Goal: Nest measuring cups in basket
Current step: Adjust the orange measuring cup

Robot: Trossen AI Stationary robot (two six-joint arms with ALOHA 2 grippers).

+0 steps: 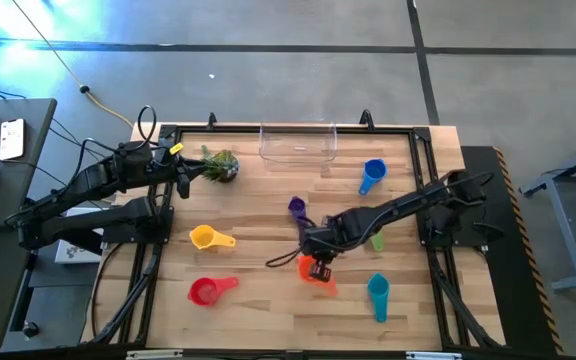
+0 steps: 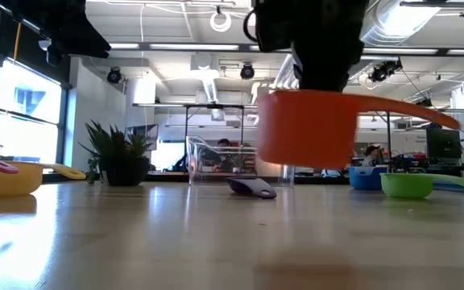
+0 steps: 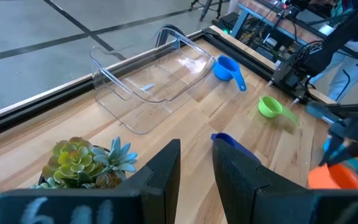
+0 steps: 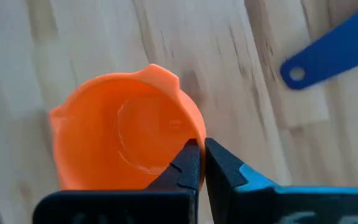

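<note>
A wooden table seen from above, with two dark robot arms reaching in from either side. The right gripper is over the near middle of the table, its fingers pinched tight on the rim of the orange measuring cup; in the low view that cup hangs clear above the tabletop, its handle sticking out to one side. The clear basket sits at the far edge, in the middle, with nothing visible inside it. The blue cup lies just right of the basket. The purple cup is near the centre, the green cup is partly hidden beside the right arm, and the teal cup lies near the front right. On the left half, the yellow cup sits ahead of the red cup, which is nearer the front edge. The left gripper waits at the far left, its fingers a narrow gap apart and empty, just beside a small potted plant.
</note>
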